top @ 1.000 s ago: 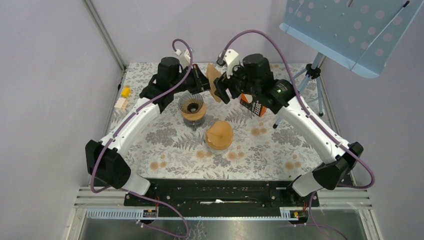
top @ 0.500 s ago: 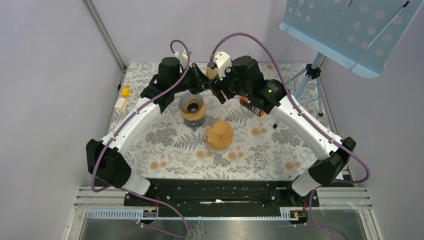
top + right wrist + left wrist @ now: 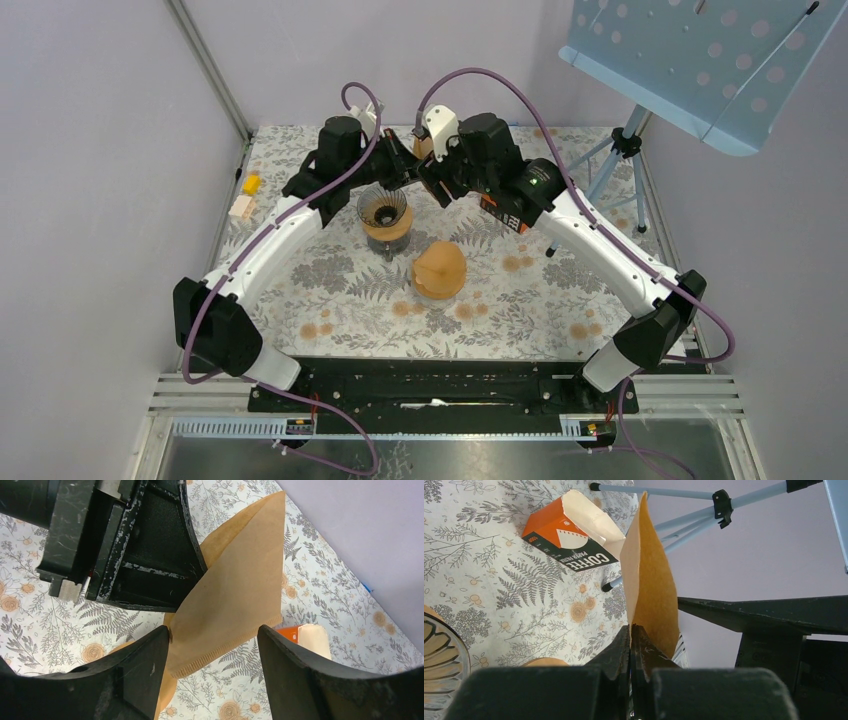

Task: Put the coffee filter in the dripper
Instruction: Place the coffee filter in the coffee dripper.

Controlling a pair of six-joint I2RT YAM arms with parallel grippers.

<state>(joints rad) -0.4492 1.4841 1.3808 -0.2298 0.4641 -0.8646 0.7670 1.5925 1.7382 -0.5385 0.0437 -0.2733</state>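
The brown paper coffee filter [image 3: 651,575] stands upright, pinched at its lower corner by my shut left gripper [image 3: 631,627]. From above, only a bit of the filter [image 3: 424,148] shows between the two wrists at the back of the table. My right gripper [image 3: 212,632] is open, its jaws on either side of the filter's [image 3: 235,605] crimped lower edge, without pinching it. The left finger tip sits right at the filter's corner. The glass dripper [image 3: 384,213] stands just in front of and below the left gripper [image 3: 405,166], and its rim [image 3: 439,650] shows at the left edge of the left wrist view.
A stack of brown filters [image 3: 440,269] lies on the flowered cloth in front of the dripper. An open orange coffee filter box [image 3: 569,535] lies behind the right arm. Tripod legs [image 3: 620,150] stand at the back right. Small yellow and white blocks [image 3: 245,196] sit at the left edge.
My right gripper has moved left and slightly down at the held filter, its jaws narrowing a little. The filter is now mostly hidden from above. The left arm has barely moved.
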